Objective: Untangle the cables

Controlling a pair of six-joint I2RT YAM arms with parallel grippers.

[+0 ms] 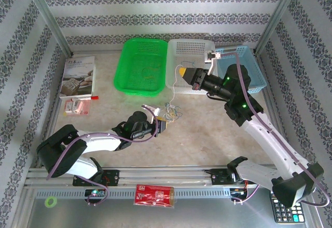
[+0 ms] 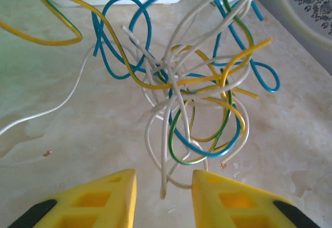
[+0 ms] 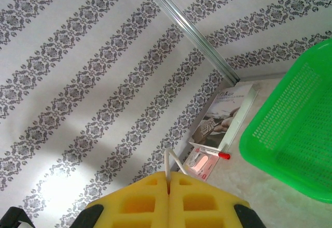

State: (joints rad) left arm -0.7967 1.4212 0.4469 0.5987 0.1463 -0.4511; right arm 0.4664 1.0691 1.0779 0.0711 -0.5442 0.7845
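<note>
The desk (image 1: pixel 207 134) is a pale, marbled slab, fenced by aluminium posts and walls papered in grey damask stripes. Along its far edge three mesh baskets stand side by side, each touching the next: a green basket (image 1: pixel 142 65), a white basket (image 1: pixel 191 57) and a blue basket (image 1: pixel 244 70). Faint thin strands show on the green basket's floor, too small to make out. What the other two hold cannot be told.

At the far left lies a booklet (image 1: pixel 78 76), and just in front of it a pink packet (image 1: pixel 78 105) with a red-capped pen. Beyond the near rail sit a red packet (image 1: pixel 154 195), a calculator (image 1: pixel 284 212) and a green tape ring (image 1: pixel 50 202).

The cables (image 1: pixel 171 113) lie in a loose knot of yellow, blue, green and white loops on the bare desk, just in front of the white basket. The left gripper (image 2: pixel 164 176) is low beside them with its jaws released; a loose white end hangs in the gap between them. The right gripper (image 3: pixel 169 175), over the front of the white basket, has its jaws clenched on a white cable (image 3: pixel 168 160), which runs down to the knot.
</note>
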